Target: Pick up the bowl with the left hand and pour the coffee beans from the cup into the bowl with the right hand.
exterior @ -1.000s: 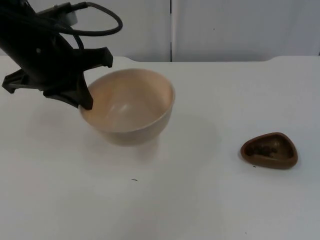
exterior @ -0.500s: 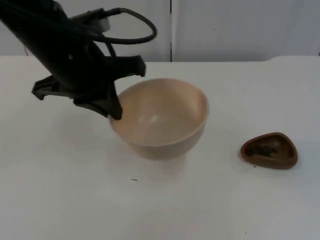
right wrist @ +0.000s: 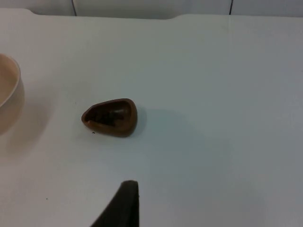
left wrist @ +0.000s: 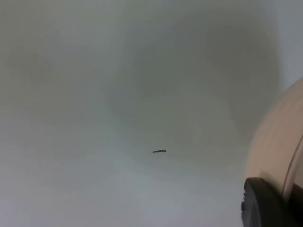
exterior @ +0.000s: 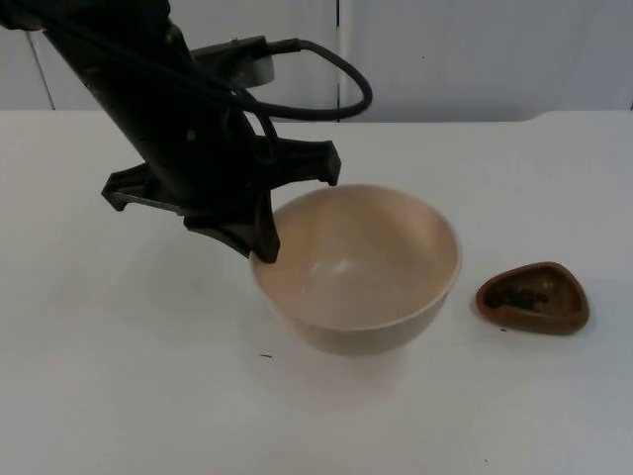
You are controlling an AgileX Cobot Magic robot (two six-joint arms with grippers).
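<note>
My left gripper [exterior: 259,242] is shut on the left rim of the beige bowl [exterior: 361,267], one finger inside and one outside. The bowl is empty and seems to hang just above the table's middle, throwing a soft shadow. In the left wrist view the bowl's outer wall [left wrist: 279,137] curves past a black fingertip [left wrist: 262,205]. The small brown cup [exterior: 534,298] with dark coffee beans in it stands on the table to the bowl's right, a short gap between them. My right gripper [right wrist: 124,204] waits above the table, short of the cup [right wrist: 110,117], with the bowl's edge [right wrist: 8,94] off to one side.
The white table [exterior: 119,396] ends at the grey partition wall [exterior: 475,59] behind. A tiny dark speck [exterior: 265,356] lies on the table in front of the bowl.
The left arm has carried the bowl to the right and toward the front, closer to the cup. The cup has not moved.
</note>
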